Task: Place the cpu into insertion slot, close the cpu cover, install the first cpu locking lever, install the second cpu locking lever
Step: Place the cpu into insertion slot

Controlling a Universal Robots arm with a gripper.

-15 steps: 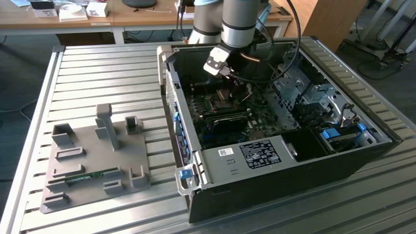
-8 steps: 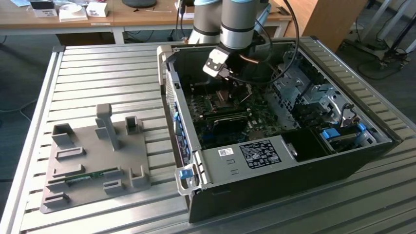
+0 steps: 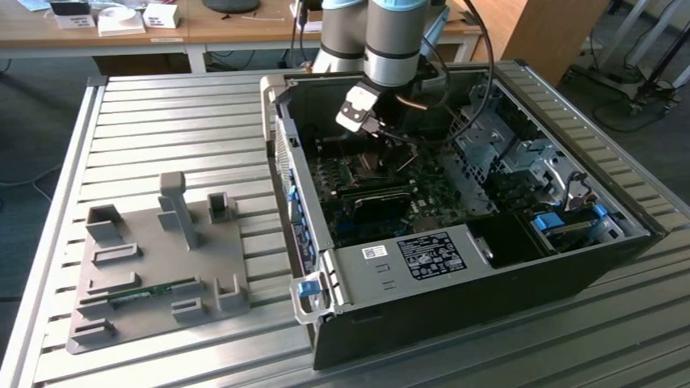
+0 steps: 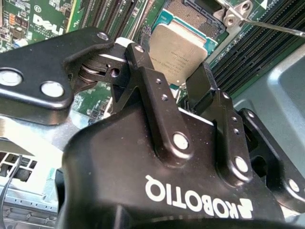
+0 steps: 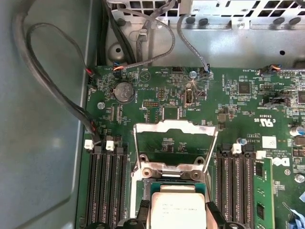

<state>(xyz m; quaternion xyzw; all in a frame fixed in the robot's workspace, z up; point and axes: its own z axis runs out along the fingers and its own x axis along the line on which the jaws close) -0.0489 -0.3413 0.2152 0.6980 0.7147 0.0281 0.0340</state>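
A ribbed metal worktop (image 3: 161,105) carries an open computer case (image 3: 561,267), with desks along the room's far wall. The arm (image 3: 393,40) reaches down into the case.

The one cpu (image 4: 178,47) is not in yet. The fingers (image 4: 152,90) of the gripper (image 4: 169,64) are closed on its two opposite edges and hold it just beside the single insertion slot (image 4: 193,12), whose dark pin field lies bare. Whether a corner touches the slot's rim, I cannot tell. I would say all four steps remain to be done.

The one cpu cover (image 5: 176,126) stands swung up on the far side of the slot, its window showing the board behind. Of the locking levers I can make out one thin rod (image 4: 271,26) for sure, loose beside the slot.

Two banks of long black memory slots (image 5: 107,186) flank the slot, one on each side, and one coin battery (image 5: 125,91) sits beyond the raised cover. Well away from the slot, outside the case, lies one grey fixture tray (image 3: 151,267).
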